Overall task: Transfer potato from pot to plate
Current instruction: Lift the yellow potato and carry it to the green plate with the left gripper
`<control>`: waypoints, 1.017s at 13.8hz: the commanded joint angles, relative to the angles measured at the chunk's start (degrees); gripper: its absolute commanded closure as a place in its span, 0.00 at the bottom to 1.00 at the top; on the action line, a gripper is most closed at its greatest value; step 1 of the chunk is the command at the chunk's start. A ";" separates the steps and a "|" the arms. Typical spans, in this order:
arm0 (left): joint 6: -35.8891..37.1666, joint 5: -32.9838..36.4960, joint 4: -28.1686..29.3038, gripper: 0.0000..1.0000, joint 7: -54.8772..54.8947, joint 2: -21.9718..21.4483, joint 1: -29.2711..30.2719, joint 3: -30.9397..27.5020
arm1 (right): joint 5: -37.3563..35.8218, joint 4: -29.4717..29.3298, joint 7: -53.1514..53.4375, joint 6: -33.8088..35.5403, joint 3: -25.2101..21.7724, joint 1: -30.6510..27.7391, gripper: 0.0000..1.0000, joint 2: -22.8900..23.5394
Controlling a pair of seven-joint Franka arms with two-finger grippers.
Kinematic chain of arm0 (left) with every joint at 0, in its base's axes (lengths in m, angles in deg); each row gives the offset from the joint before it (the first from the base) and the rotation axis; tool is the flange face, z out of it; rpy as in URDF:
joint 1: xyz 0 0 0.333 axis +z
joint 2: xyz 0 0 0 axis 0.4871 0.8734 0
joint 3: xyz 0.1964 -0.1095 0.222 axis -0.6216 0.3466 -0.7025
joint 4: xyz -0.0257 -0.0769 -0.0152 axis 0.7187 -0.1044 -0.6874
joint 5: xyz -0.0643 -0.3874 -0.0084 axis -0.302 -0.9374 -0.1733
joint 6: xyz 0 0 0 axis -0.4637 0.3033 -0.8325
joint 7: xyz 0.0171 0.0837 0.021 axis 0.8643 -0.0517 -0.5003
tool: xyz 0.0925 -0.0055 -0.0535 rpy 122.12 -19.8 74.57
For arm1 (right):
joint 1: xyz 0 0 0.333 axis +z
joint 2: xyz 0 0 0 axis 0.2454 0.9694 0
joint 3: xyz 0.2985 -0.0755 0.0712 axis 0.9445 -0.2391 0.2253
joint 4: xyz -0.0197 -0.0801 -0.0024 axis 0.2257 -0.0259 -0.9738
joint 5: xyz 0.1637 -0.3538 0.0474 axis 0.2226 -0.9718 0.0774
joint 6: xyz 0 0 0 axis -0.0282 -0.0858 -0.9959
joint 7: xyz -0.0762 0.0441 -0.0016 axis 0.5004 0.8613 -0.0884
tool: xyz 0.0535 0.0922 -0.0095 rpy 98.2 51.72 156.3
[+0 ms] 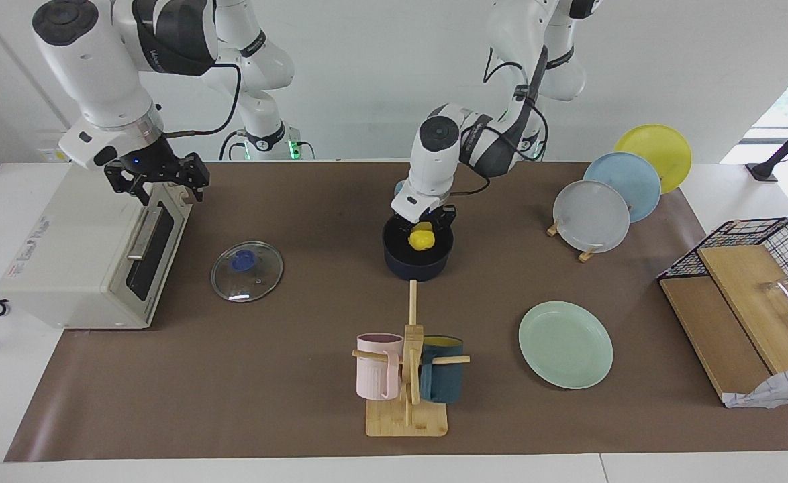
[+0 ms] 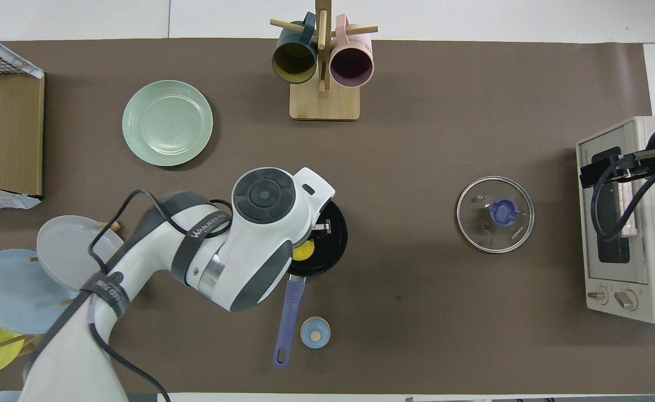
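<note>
The yellow potato (image 1: 421,239) is in the dark navy pot (image 1: 417,265) at mid-table, on the side nearer the robots. It also shows in the overhead view (image 2: 303,252), half hidden under the arm. My left gripper (image 1: 427,221) has closed on the potato and is lifting it out of the pot. The pot (image 2: 330,237) has its blue handle (image 2: 287,321) pointing toward the robots. The mint-green plate (image 1: 565,344) lies bare, farther from the robots, toward the left arm's end; it also shows in the overhead view (image 2: 167,123). My right gripper (image 1: 159,180) waits open over the toaster oven.
A glass lid (image 1: 246,271) lies between the pot and the toaster oven (image 1: 78,261). A mug tree (image 1: 407,376) with a pink and a teal mug stands farther out than the pot. A rack of upright plates (image 1: 619,194) and a wire basket (image 1: 763,268) are at the left arm's end. A small pale blue disc (image 2: 315,333) lies by the pot handle.
</note>
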 commanded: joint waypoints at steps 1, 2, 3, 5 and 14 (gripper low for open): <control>12.22 -2.73 -13.68 1.00 2.41 -0.03 7.13 0.04 | 0.90 -2.00 0.88 0.85 -2.03 2.41 0.00 1.37; 15.31 -3.09 -18.09 1.00 4.42 1.64 10.55 -0.05 | 0.37 -2.52 0.89 1.45 -1.94 2.50 0.00 1.46; 17.34 -3.18 -21.00 1.00 7.14 3.22 13.63 -0.05 | 0.46 -2.44 1.41 1.80 -1.85 2.24 0.00 1.46; 18.59 -2.92 -24.88 1.00 16.52 5.60 21.53 0.12 | 0.46 -2.35 1.68 1.81 -1.85 1.36 0.00 1.46; 2.00 1.29 -30.53 1.00 34.24 24.41 31.50 -0.23 | 0.37 -2.26 1.68 1.81 -1.41 -0.22 0.00 1.20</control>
